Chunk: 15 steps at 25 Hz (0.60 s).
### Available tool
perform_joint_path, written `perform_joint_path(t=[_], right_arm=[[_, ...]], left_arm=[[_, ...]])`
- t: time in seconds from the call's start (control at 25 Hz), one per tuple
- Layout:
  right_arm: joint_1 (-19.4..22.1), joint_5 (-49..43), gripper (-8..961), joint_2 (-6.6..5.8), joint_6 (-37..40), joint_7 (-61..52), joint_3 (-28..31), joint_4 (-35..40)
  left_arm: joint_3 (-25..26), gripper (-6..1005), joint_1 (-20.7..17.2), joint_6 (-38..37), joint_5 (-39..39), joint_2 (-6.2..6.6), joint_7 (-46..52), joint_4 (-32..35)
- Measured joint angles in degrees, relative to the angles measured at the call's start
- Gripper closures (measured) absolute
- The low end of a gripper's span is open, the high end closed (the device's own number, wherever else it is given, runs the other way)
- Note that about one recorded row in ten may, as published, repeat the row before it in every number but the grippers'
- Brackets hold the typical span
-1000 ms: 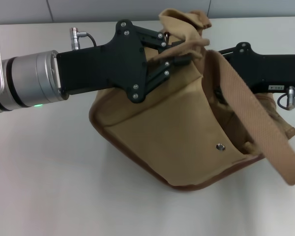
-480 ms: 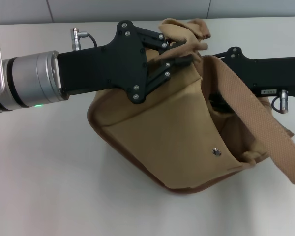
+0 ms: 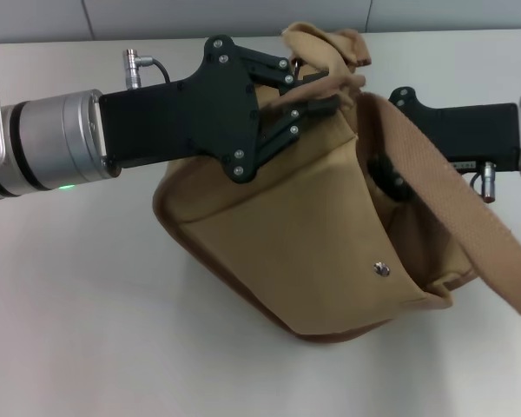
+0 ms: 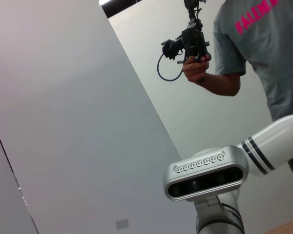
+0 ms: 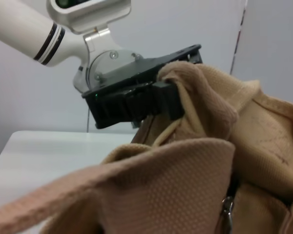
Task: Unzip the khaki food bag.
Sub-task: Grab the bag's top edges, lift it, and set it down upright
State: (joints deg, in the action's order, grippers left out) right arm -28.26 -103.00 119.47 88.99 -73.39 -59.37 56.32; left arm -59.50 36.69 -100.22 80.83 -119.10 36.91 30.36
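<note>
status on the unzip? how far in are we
Done: left gripper is clamped on a bunched fold at the far end of the khaki food bag, anchoring it. In hand: right gripper reaches in behind the webbing handle, fingers hidden. Left: the pull; how far the zipper is open cannot be seen.

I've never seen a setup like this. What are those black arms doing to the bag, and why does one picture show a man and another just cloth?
It is a two-armed robot. The head view looks down on a white table with a khaki food bag. The left claw comes in from the left and is shut on bunched cloth at the bag's top. The right claw reaches in from the right, half hidden behind a webbing handle. The other pictures come from wrist cameras. The left one points away at the robot's other arm and a person. The right one sits close against the bag.
</note>
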Motion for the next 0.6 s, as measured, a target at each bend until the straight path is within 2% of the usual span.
perform_joint_path(t=[0.28,0.6], right_arm=[[2.5,5.3,943,-0.30,0.9,0.7,0.5,0.0],[4.1,5.4,950,-0.29,1.1,1.1,0.8,-0.5]], left_arm=[[0.0,897,-0.4,-0.2,-0.7,0.09,-0.2,0.1],[0.2,895,-0.6,-0.2,-0.7,0.10,-0.5,0.1]])
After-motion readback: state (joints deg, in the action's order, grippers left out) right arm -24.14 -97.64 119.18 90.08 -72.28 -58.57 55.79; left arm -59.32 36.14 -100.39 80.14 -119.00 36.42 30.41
